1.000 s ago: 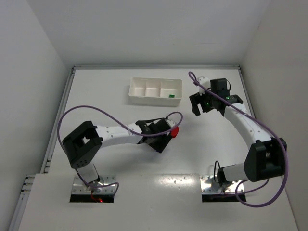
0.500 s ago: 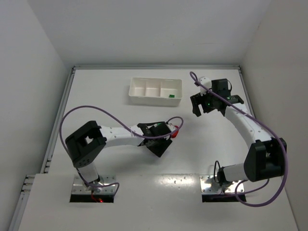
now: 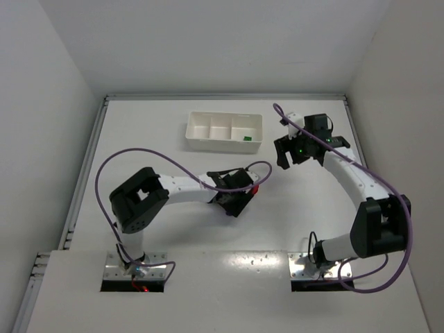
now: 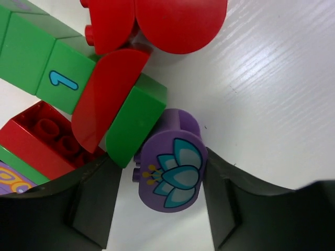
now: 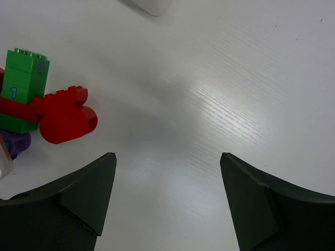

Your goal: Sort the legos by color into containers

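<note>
The legos lie in a small pile at the table's middle. In the left wrist view I see red bricks (image 4: 157,21), green bricks (image 4: 133,123) and a round purple brick with a lotus print (image 4: 170,175). My left gripper (image 4: 159,209) is open and down over the pile, with the purple brick between its jaws; the right finger (image 4: 225,204) touches it, while the left finger (image 4: 94,204) is apart from it. From above, the left gripper (image 3: 241,196) hides most of the pile. My right gripper (image 3: 295,154) is open and empty, right of the white tray (image 3: 201,142).
One small green brick (image 3: 247,138) lies in the tray's right compartment. The right wrist view shows the pile at its left: green (image 5: 23,89), red (image 5: 65,117) and purple (image 5: 15,142) bricks, and a tray corner (image 5: 152,5) at the top. White walls enclose the table.
My left arm has shifted slightly and its gripper has come a little lower over the pile, covering part of the red brick seen before. The right arm has barely moved.
</note>
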`<action>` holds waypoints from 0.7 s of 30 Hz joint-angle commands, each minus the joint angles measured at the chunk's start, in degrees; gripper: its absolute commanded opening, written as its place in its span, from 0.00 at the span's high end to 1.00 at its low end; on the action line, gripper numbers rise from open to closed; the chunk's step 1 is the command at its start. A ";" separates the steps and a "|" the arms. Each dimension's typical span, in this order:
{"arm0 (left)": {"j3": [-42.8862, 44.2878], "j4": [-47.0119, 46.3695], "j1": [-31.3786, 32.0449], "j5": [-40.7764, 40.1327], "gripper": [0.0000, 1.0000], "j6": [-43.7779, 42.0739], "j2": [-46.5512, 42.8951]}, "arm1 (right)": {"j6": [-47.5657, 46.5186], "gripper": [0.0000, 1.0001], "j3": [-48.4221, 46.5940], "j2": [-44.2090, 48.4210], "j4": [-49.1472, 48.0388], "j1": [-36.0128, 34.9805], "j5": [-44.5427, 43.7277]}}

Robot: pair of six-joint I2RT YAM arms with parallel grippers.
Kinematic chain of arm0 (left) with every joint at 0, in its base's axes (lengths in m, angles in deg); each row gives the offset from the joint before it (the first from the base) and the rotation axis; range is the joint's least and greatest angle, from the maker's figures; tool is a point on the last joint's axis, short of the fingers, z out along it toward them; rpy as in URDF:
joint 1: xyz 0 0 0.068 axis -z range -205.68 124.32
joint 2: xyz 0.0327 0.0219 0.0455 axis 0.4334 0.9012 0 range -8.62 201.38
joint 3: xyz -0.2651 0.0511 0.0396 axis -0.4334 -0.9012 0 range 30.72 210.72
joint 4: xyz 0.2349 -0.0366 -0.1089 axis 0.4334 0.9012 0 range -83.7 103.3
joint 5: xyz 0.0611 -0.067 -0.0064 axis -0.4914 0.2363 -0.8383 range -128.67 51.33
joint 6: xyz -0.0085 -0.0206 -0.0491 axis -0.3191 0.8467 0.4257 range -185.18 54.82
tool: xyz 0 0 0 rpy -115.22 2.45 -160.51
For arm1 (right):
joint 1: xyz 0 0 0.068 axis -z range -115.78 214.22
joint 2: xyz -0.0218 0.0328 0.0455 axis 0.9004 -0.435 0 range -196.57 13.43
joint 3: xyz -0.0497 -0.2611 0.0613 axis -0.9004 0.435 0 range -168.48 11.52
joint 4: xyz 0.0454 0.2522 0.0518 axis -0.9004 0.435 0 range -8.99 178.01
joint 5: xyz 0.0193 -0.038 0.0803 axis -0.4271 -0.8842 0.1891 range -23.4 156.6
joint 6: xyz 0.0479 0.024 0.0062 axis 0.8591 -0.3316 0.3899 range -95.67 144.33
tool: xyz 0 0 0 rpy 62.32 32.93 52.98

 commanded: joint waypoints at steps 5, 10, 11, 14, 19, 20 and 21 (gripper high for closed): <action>1.45 -1.50 -0.92 -0.01 0.61 -3.33 -0.26 | 0.65 0.19 -2.32 -1.82 -0.14 0.28 2.25; -1.00 -0.89 0.14 -0.53 0.96 -6.76 -8.33 | -0.57 0.21 -2.85 -2.35 -0.14 0.28 2.87; -1.62 -0.88 0.14 -0.53 1.00 -6.76 -10.79 | -0.58 0.21 -2.85 -2.35 -0.14 0.28 4.52; -3.65 0.97 0.14 1.41 1.00 -9.65 -22.91 | -1.81 0.23 -2.85 -1.83 0.38 0.28 9.00; 1.77 4.38 -4.25 -0.34 1.00 -14.32 -32.52 | -0.50 0.23 -2.23 -1.30 -1.63 -0.25 11.74; 3.98 5.26 -8.00 -0.35 1.00 -14.32 -30.69 | -0.49 0.23 -2.23 -1.30 -1.64 -0.25 12.27; 6.44 7.01 -10.21 -0.35 1.00 -14.32 -29.28 | 0.12 0.23 -3.37 -3.04 -1.64 -0.25 12.27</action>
